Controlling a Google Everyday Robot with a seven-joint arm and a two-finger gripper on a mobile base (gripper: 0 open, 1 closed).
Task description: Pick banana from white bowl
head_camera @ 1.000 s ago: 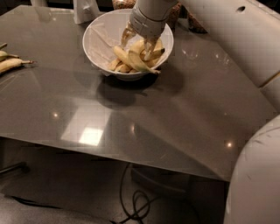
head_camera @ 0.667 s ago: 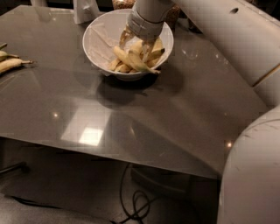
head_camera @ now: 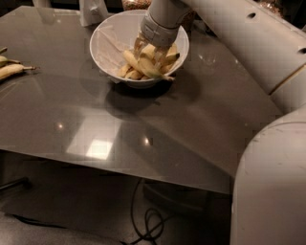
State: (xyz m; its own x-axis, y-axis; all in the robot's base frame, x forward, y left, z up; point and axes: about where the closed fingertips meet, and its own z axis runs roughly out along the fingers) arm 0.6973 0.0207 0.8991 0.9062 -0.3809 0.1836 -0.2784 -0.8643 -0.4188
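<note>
The white bowl (head_camera: 107, 45) stands at the back of the grey table and holds several yellow bananas (head_camera: 142, 68) piled in its right half. My gripper (head_camera: 149, 51) reaches down into the bowl from the upper right and sits among the top bananas, touching them. The white arm (head_camera: 229, 33) runs from the bowl off to the right and hides the bowl's far right rim.
More bananas (head_camera: 12, 69) lie on the grey table (head_camera: 143, 124) at the left edge. A white object (head_camera: 93, 9) and a jar of grain (head_camera: 134, 4) stand behind the bowl. Cables (head_camera: 148, 220) lie on the floor under the table's front edge.
The gripper stays down in the bowl among the bananas. The wrist has shifted only slightly; the bowl and bananas look the same.
</note>
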